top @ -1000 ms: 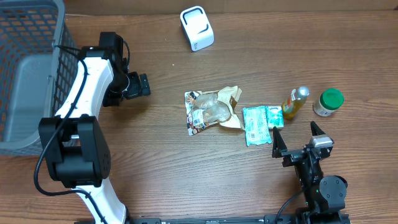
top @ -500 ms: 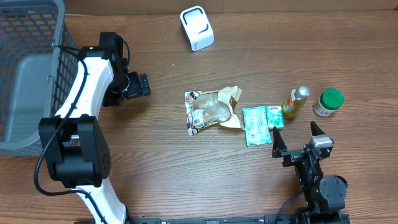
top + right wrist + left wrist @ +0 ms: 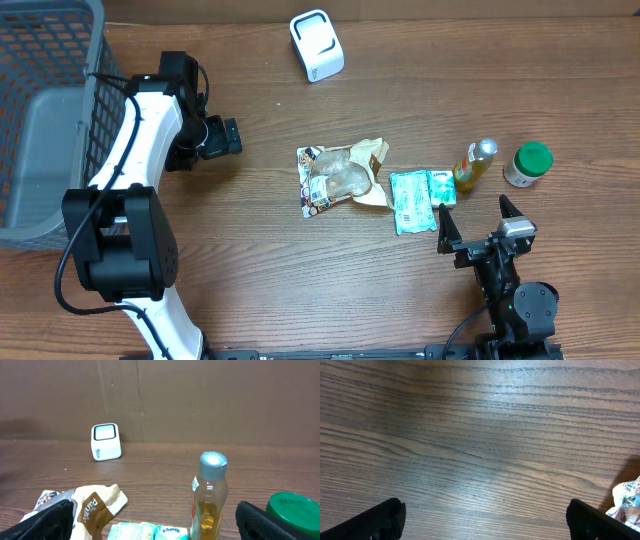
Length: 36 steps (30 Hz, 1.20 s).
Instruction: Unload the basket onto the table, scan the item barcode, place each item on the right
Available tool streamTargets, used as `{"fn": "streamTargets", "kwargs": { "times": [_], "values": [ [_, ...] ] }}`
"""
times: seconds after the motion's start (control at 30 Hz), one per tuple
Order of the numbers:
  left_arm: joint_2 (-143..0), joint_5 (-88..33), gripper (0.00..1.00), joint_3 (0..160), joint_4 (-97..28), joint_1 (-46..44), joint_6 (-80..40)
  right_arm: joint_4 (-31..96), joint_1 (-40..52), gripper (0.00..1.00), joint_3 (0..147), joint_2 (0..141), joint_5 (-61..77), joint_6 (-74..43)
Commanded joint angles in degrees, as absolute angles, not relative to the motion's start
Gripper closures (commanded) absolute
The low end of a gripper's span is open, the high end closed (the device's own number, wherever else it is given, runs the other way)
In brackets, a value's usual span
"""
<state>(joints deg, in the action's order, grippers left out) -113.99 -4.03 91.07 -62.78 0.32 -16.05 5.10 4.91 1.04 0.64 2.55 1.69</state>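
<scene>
The white barcode scanner (image 3: 317, 45) stands at the back of the table, also in the right wrist view as the white scanner (image 3: 106, 441). Items lie mid-table: a crumpled snack bag (image 3: 338, 178), a teal tissue pack (image 3: 415, 200), a small bottle of amber liquid (image 3: 477, 163) and a green-lidded jar (image 3: 527, 164). My right gripper (image 3: 475, 222) is open near the front edge, just short of the tissue pack (image 3: 150, 531) and the bottle (image 3: 210, 495). My left gripper (image 3: 222, 138) is open over bare wood, well left of the snack bag (image 3: 627, 497). Neither holds anything.
A grey mesh basket (image 3: 45, 110) fills the far left of the table. A brown cardboard wall (image 3: 200, 395) rises behind the scanner. Bare wood lies between the left gripper and the snack bag.
</scene>
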Motion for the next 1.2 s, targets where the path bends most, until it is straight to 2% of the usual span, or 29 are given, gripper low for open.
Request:
{"fn": "streamTargets", "kwargs": {
  "times": [0.0, 0.57, 1.07, 1.17],
  "values": [
    [-112.7, -3.9, 0.00, 91.6, -62.7, 0.0, -15.0, 4.7, 4.7, 0.00, 0.4, 0.2, 2.0, 2.0],
    [-111.4, -3.9, 0.00, 91.6, -62.7, -0.4, -15.0, 4.7, 4.7, 0.00, 0.4, 0.2, 2.0, 2.0],
    [-93.5, -3.7, 0.01, 91.6, -62.8, -0.6, -15.0, 4.7, 4.7, 0.00, 0.4, 0.2, 2.0, 2.0],
    [-91.6, 1.9, 0.01, 91.6, -62.7, -0.5, -15.0, 4.7, 4.7, 0.00, 0.4, 0.2, 2.0, 2.0]
  ]
}}
